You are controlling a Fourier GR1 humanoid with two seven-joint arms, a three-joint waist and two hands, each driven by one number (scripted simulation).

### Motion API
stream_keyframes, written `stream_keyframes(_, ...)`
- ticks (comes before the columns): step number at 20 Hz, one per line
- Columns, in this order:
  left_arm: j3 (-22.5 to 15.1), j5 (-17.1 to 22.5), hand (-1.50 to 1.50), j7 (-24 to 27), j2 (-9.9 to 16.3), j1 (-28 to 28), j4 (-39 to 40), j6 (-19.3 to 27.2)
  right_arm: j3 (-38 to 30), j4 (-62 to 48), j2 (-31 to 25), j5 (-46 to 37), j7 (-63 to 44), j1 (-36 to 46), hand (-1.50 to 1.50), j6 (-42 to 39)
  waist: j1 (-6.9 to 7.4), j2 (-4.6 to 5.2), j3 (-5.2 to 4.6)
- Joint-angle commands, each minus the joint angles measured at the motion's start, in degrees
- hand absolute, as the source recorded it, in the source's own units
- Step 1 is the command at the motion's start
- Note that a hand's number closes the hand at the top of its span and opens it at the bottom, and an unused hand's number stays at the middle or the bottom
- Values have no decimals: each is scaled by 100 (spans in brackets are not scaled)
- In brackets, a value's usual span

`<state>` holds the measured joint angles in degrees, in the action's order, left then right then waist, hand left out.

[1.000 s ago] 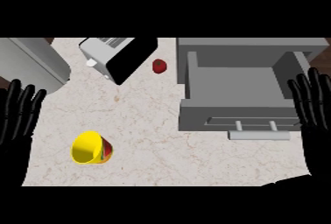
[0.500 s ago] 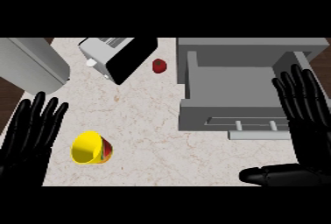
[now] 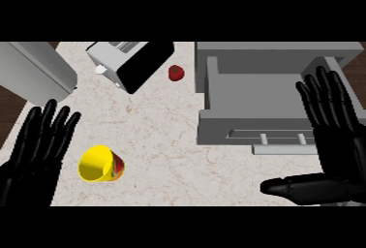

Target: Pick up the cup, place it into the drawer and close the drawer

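The table (image 3: pixel 164 140) is a pale, beige marbled top with faint brown veining, and it fills most of the view. At its far left edge a strip of dark wood floor (image 3: pixel 10 99) shows beside a grey metal box (image 3: pixel 32 68) that stands at an angle. A toaster (image 3: pixel 129 60) with a black side and a white knob sits at the far middle, also turned at an angle, and a small red object (image 3: pixel 175 72) lies just right of it.

On the right, the grey drawer (image 3: pixel 265 92) stands pulled open, its hollow bare, its handle bar (image 3: pixel 282 139) facing the near side.

The cup (image 3: pixel 100 163) is yellow with a red patch on its outside; it lies tipped on its side on the near left part of the table, mouth toward the left, well apart from the drawer.

The left hand (image 3: pixel 39 145) is spread flat with straight fingers just left of the cup, holding nothing. The right hand (image 3: pixel 332 116) is likewise open, fingers straight over the drawer's right side, thumb stretched out to the left at the near edge, holding nothing.
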<state>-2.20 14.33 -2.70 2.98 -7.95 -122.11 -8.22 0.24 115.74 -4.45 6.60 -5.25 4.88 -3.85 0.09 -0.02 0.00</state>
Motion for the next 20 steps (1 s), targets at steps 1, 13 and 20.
stream_keyframes(1, 138, -34, -150, 64, -9, 179, 306, -28, 44, 168, 57, -58, -255, 194, -150, 113, -4, 0, 0)
stream_keyframes(13, 130, -274, -150, 616, -167, -736, 547, -200, -21, 736, 15, -34, -646, -59, -150, 107, 3, -4, -2)
stream_keyframes(20, 461, -438, -150, 675, 26, -685, 1075, -314, 14, 417, 102, -160, -515, 146, -150, 152, 1, -2, -1)
